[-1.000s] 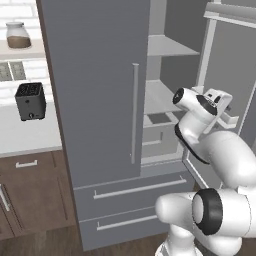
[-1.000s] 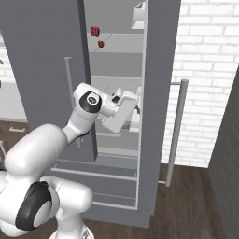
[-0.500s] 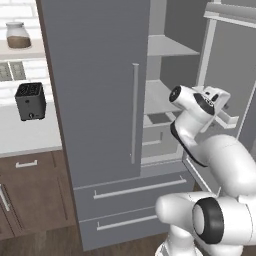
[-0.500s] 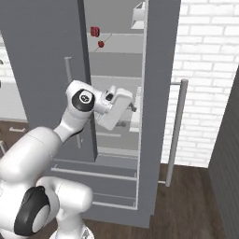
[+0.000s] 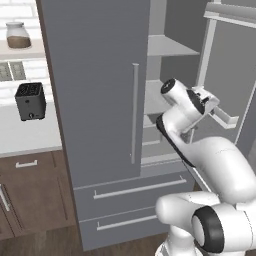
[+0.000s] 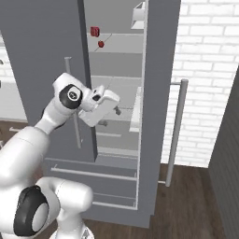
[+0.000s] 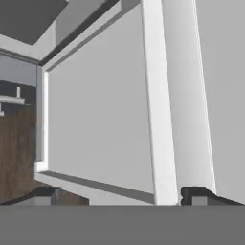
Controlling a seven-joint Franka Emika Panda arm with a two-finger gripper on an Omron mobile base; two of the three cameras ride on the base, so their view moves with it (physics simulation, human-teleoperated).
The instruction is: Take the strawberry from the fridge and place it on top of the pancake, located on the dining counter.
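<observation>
Fridge (image 6: 42,42): right door swung open, left door closed and hiding that half of the interior. Strawberry (image 6: 101,44) sits on an upper shelf, just right of a blockier red lump (image 6: 94,31). Pincer (image 6: 115,110) spread, holding nothing, at mid-shelf height below the berry. No legible writing.

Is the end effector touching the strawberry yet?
Apart. The right base view shows the strawberry on an upper fridge shelf, the end effector open well below it.
</observation>
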